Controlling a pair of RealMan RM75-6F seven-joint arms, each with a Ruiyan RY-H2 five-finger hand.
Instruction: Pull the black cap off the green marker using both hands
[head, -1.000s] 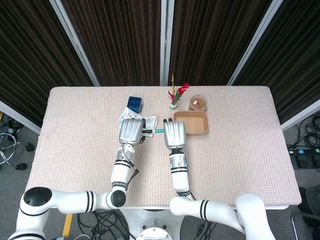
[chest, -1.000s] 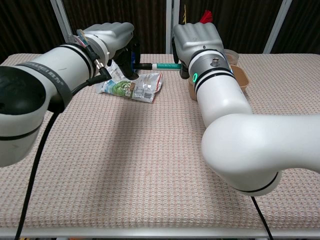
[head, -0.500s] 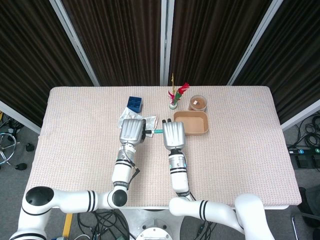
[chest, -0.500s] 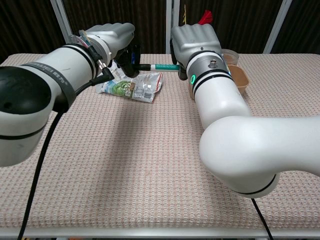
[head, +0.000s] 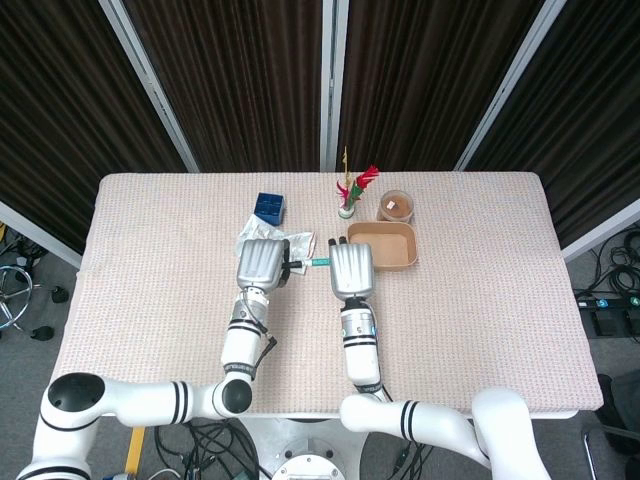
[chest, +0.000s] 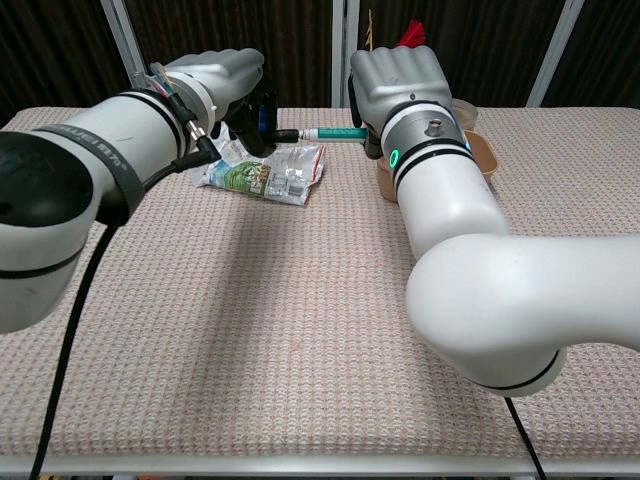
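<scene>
The green marker (chest: 335, 132) is held level above the table between my two hands. My right hand (chest: 395, 82) grips its green barrel, fingers curled around the right end. My left hand (chest: 222, 78) grips the black cap (chest: 284, 133) at the marker's left end. In the head view the left hand (head: 260, 264) and right hand (head: 350, 270) sit side by side, with a short stretch of green marker (head: 318, 262) and black cap (head: 298, 264) showing in the gap. I cannot tell whether the cap is still seated on the barrel.
A crinkled snack packet (chest: 266, 172) lies under the left hand. Behind it is a blue box (head: 268, 207). A brown tray (head: 392, 246), a small round jar (head: 396, 206) and a small vase of flowers (head: 347, 198) stand just beyond the right hand.
The hands have drawn slightly apart, left hand leftward and right hand rightward. A little more of the green barrel shows between them than half a second ago.
</scene>
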